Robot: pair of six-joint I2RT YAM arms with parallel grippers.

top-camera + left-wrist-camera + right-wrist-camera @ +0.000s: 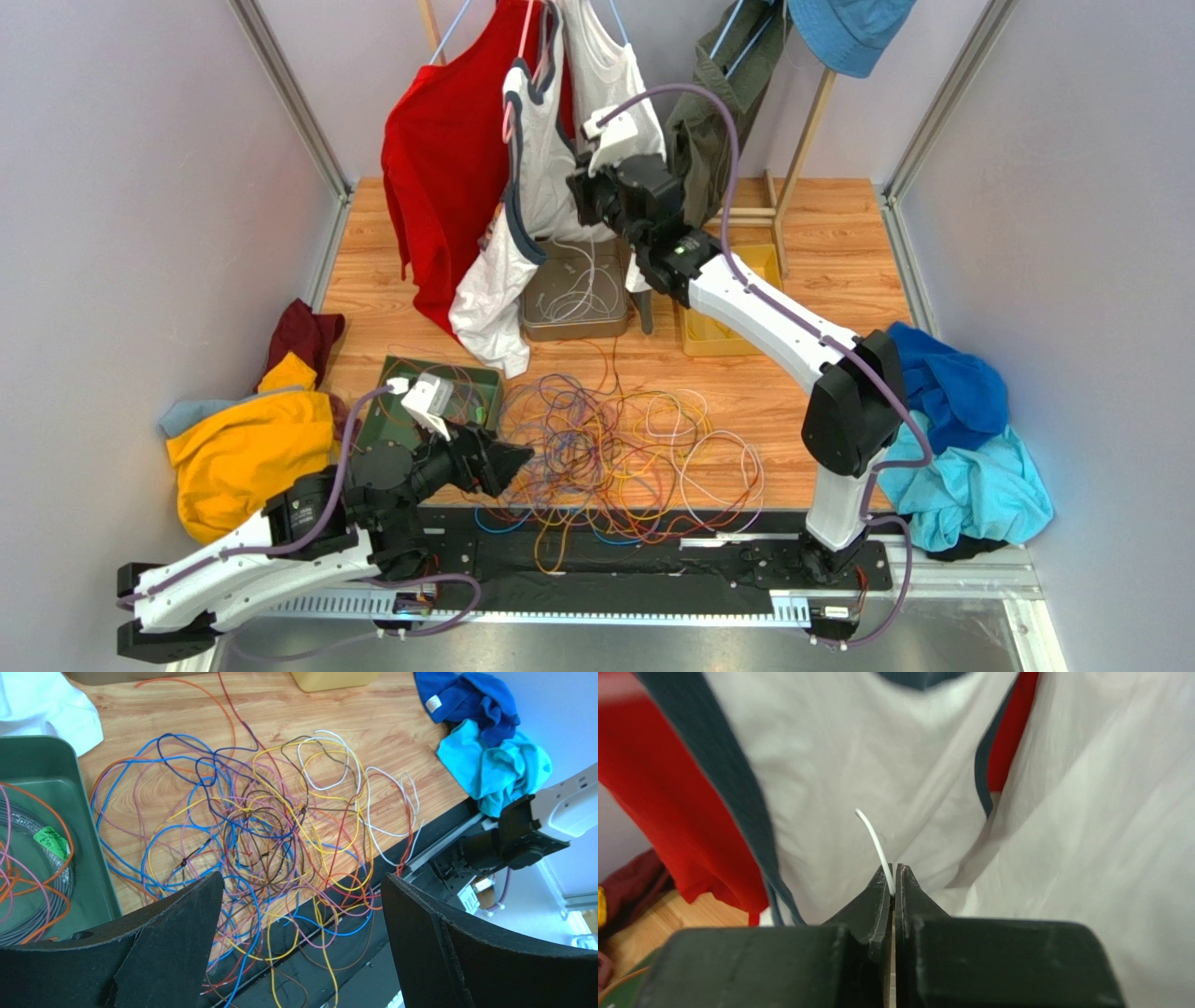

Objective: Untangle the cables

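Table: wooden top [821,231], pale planks.
Near edge: black strip [631,556] running along the front.
Front middle: cables [631,448], a loose many-coloured snarl on the wood, with some loops spilling onto the strip.
Front left: green tray [463,371] just beside the snarl, coiled wires inside.
Back middle: grey tray [575,326] with wires in it; yellow tray [716,338] near its right.
Left side: yellow cloth [246,455] and maroon cloth [302,336], heaped together.
Right side: blue cloth [954,392] touching teal cloth [982,490].
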